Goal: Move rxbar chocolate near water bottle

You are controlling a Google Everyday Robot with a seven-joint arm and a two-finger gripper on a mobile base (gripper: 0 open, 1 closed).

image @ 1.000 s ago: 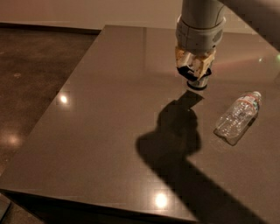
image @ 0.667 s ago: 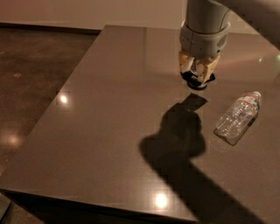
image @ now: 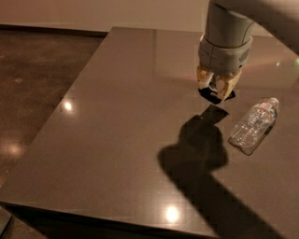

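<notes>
**Surroundings: table, floor, wall**

One dark brown table (image: 117, 140) with a glossy top is listed. Two light spots (image: 171, 214) are reflected on it, near the front and left edges. A broad shadow (image: 196, 149) is cast below the gripper (image: 216, 91), which is held over the far right. A brown floor (image: 32, 70) is seen left, and a pale wall (image: 93, 11) behind.

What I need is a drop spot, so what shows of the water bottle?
The water bottle is clear crinkled plastic with a white cap and a thin label near the neck. It lies on its side on the dark table, right of centre, cap pointing away to the right. Nothing else touches it; the gripper, shut on the rxbar chocolate, hangs apart to its left.
</notes>
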